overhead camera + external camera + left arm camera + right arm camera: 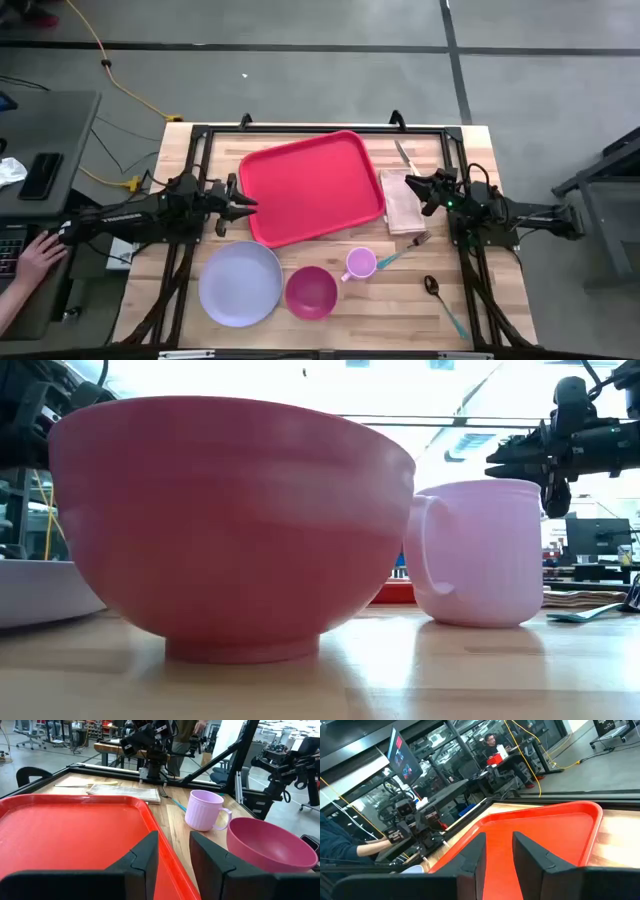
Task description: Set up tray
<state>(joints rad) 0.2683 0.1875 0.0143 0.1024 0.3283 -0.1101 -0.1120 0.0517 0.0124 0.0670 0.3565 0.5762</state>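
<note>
The red tray [310, 185] lies flat on the wooden table, slightly askew. My left gripper [248, 207] is part open above the tray's left near edge. In the left wrist view [173, 857] one finger is over the tray's floor and the other over bare wood, with the rim [167, 851] running between them. My right gripper [413, 184] is part open and hovers above the folded napkin [400, 200], just right of the tray. It faces the tray [540, 827] and shows raised in the low view [500, 460]. My left gripper is held part open well above the tray's left near rim [167, 851], coming level from the table's left side. Neither finger touches the rim.
Near the table's front edge sit a lavender plate [240, 283], a pink bowl [311, 291] and a pink mug [360, 264]. A fork [405, 248] and a spoon [440, 300] lie at the right, and a knife [404, 155] beside the napkin. A person's hand [35, 260] shows off the table's left.
</note>
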